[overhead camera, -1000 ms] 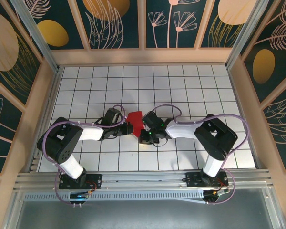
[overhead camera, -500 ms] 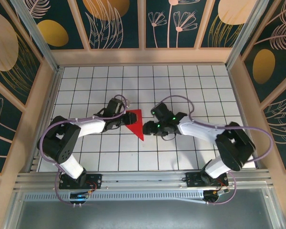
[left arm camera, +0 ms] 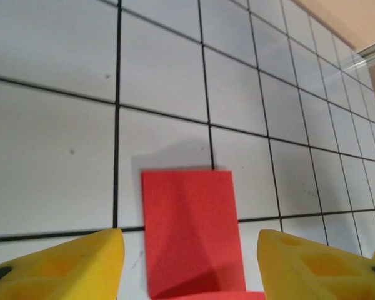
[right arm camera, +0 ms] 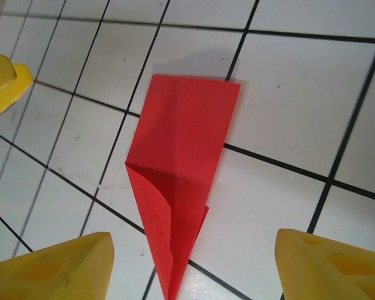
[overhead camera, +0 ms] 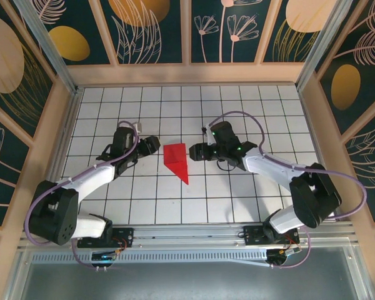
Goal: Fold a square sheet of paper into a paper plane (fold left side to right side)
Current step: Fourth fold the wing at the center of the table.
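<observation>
The left gripper [overhead camera: 151, 145] hovers left of centre over the white gridded tabletop [overhead camera: 269, 106], with several bare tiles between it and the left wall. Its jaws are spread and hold nothing. In its wrist view the yellow fingers [left arm camera: 56, 265] flank the blunt end of the paper plane [left arm camera: 190, 237] without touching it. The plane [overhead camera: 177, 159] lies flat near the middle of the table (a slim red dart, square end toward the far wall, point toward the arm bases), just apart from both grippers. To its right the right gripper [overhead camera: 194, 152] faces it, jaws likewise parted and empty. The tiles from there to the right wall are bare, as are the far rows. In the right wrist view the plane [right arm camera: 181, 156] shows an overlapping flap near its tip. The tip itself runs to the bottom edge of the frame. A yellow wedge [right arm camera: 0, 81] at that view's left edge is a fingertip of the left gripper.
</observation>
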You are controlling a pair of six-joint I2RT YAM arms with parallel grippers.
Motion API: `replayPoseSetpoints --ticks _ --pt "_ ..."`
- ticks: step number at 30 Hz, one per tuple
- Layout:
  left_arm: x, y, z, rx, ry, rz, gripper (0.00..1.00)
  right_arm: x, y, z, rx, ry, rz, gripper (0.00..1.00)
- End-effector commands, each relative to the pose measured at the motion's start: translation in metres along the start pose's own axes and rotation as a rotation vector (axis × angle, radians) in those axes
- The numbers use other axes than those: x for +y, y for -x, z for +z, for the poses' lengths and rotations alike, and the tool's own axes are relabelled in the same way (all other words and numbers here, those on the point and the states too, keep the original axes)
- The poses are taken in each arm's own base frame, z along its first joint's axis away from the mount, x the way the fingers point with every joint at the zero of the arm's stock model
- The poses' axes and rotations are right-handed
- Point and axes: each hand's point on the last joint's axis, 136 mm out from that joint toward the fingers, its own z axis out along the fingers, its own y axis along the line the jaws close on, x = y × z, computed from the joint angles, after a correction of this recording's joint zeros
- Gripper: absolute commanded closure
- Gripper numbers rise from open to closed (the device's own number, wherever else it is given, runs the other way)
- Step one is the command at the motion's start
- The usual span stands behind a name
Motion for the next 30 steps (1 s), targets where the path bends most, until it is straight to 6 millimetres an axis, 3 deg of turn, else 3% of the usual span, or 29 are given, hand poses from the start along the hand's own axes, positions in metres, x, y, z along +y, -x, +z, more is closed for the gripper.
replayPoseSetpoints --ticks 1,9,19,25,30 --pt "0.005 -0.008 -0.003 -0.003 -0.014 -0.064 0.41 0.001 -0.018 0.021 0.064 0.064 -0.064 0.36" --pt "0.014 -0.037 -0.005 -0.008 -0.118 -0.231 0.42 0.009 -0.03 0.049 0.09 0.129 -0.093 0.38" --pt "0.012 -0.041 -0.007 0.012 -0.124 -0.223 0.41 0.021 -0.04 0.067 0.112 0.19 -0.095 0.42" --pt "0.013 -0.043 -0.006 0.02 -0.118 -0.211 0.41 0.024 -0.041 0.077 0.126 0.205 -0.086 0.57" --pt "0.015 -0.045 -0.007 0.023 -0.115 -0.211 0.4 0.023 -0.039 0.073 0.114 0.198 -0.083 0.85"
